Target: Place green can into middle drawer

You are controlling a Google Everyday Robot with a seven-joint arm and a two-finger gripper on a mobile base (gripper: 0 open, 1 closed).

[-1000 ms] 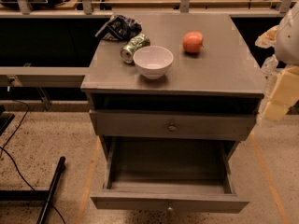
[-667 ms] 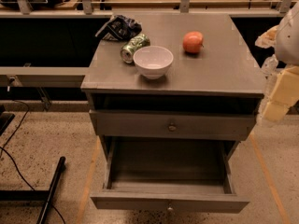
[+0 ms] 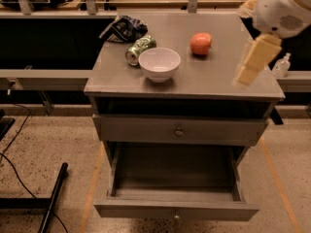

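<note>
The green can (image 3: 140, 48) lies on its side on the grey cabinet top (image 3: 218, 81), just behind and left of the white bowl (image 3: 159, 63). The middle drawer (image 3: 175, 208) is pulled out below, and its box shows nothing inside. My gripper (image 3: 252, 62), cream-coloured under the white arm (image 3: 282, 8), hangs over the right part of the cabinet top, right of the apple and well apart from the can. It holds nothing that I can see.
An orange-red apple (image 3: 201, 43) sits behind and right of the bowl. A dark crumpled bag (image 3: 124, 27) lies at the back left. The upper drawer front (image 3: 179, 130) is shut. A black bar (image 3: 53, 198) and cables lie on the floor at the left.
My gripper has moved left and up, from beside the cabinet's right edge to over its top. The can, bowl, apple and drawers have not moved.
</note>
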